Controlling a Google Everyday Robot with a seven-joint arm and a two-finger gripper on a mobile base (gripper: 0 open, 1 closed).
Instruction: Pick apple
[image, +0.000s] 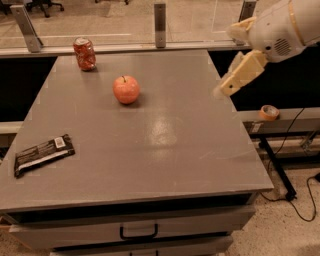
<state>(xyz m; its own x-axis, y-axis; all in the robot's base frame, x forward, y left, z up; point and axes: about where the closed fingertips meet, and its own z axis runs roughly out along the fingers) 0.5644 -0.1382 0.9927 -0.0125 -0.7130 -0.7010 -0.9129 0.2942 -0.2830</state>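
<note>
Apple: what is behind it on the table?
A red can stands behind the apple, further left, apart from it, by the far edge of the table. The apple covers only its own resting spot. The hand hovers over the right edge.

Apple (126, 89) upright on grey table (165, 150), left of centre toward far side, stem up, nothing touching it. Dented red soda can (84, 54) stands near far left corner, apart from apple. Dark snack wrapper (43, 154) lies flat near left edge. Gripper (229, 86) at upper right, above table's right edge, well apart from apple; white arm (280, 30) behind it. Tape roll (269, 112) on ledge right of table.
</note>
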